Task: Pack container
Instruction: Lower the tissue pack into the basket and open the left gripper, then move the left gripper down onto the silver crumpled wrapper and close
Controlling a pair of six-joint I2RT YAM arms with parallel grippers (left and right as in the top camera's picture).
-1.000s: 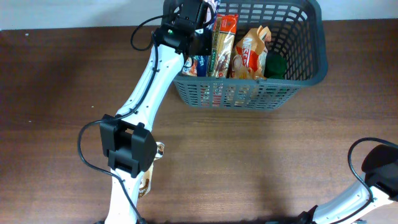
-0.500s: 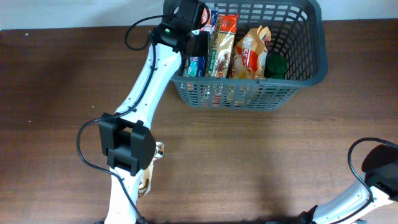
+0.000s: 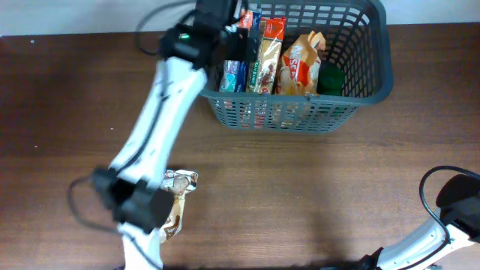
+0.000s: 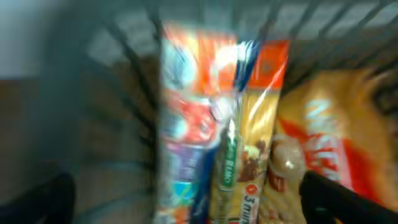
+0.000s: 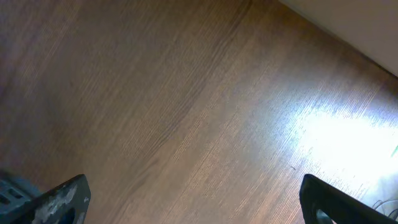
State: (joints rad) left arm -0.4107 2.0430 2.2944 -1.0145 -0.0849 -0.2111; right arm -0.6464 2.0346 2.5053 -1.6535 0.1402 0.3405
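Observation:
The container, a dark grey slotted basket point(image 3: 381, 71), stands at the back of the table. Inside stand a colourful blue packet point(image 3: 235, 73), a tan noodle packet point(image 3: 267, 52), an orange bag point(image 3: 300, 64) and a dark green item point(image 3: 331, 79). My left gripper point(image 3: 229, 26) hovers over the basket's left end. In the blurred left wrist view it point(image 4: 186, 205) is open, with the colourful packet point(image 4: 189, 124) and the noodle packet point(image 4: 258, 143) below it, apart from both fingers. My right gripper point(image 5: 196, 202) is open over bare wood.
A small brown and white packet point(image 3: 178, 196) lies on the table at the front left, partly under my left arm. Part of my right arm point(image 3: 456, 201) and its cable sit at the front right corner. The tabletop is dark wood.
My left gripper has opened and let go of the packet it held in the basket. The left arm has swung to the left and shows blurred.

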